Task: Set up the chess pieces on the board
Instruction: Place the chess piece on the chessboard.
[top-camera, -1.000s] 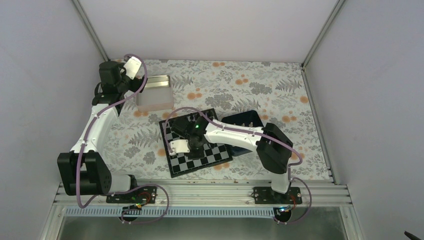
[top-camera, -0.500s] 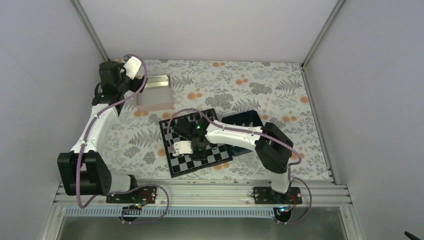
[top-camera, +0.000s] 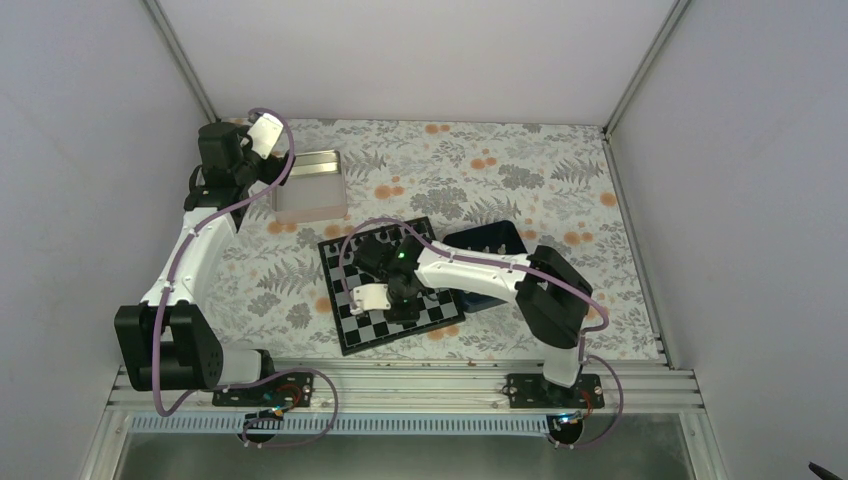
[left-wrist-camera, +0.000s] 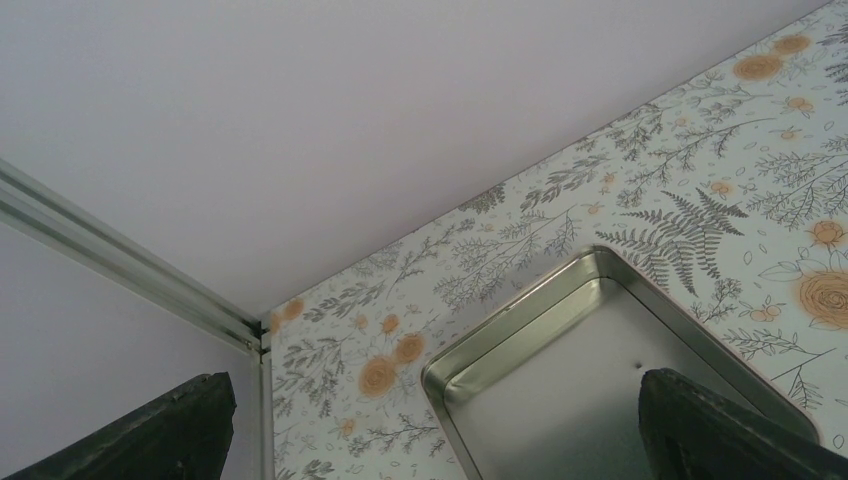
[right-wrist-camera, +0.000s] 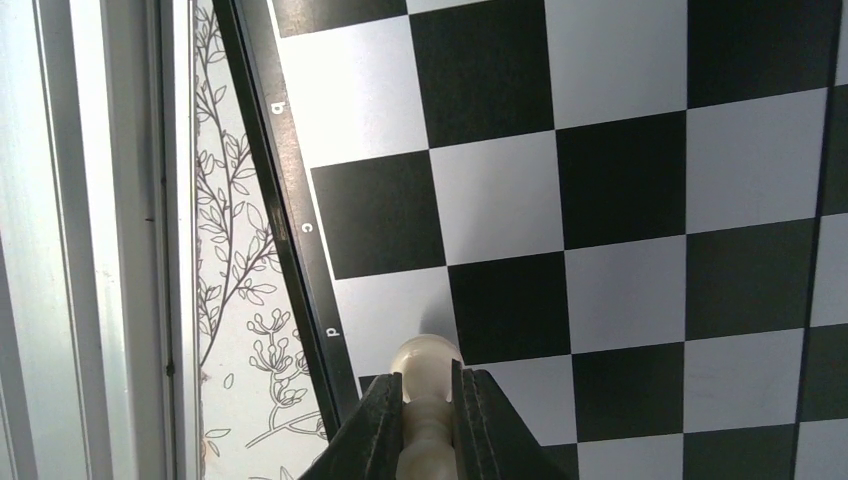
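The board (top-camera: 440, 312) of black and silvery-grey checks lies at the table's near middle. My right gripper (top-camera: 392, 300) is over its near-left part. In the right wrist view the gripper (right-wrist-camera: 428, 400) is shut on a cream chess piece (right-wrist-camera: 426, 360), whose round head pokes out between the fingers (right-wrist-camera: 375, 420), above the board (right-wrist-camera: 620, 180) next to the edge letter d. Dark pieces stand along the far side of the board. My left gripper (top-camera: 222, 150) hangs at the far left; in its wrist view its fingers (left-wrist-camera: 150, 430) stand wide apart and empty.
A silver metal tin (top-camera: 310, 185) stands at the far left; it looks empty in the left wrist view (left-wrist-camera: 560, 390). A dark blue tray (top-camera: 490, 245) lies right of the board, partly under the right arm. The metal rail (right-wrist-camera: 90, 240) runs beside the board.
My right gripper has moved a little toward the near edge of the board with the piece in it. The left arm has not moved.
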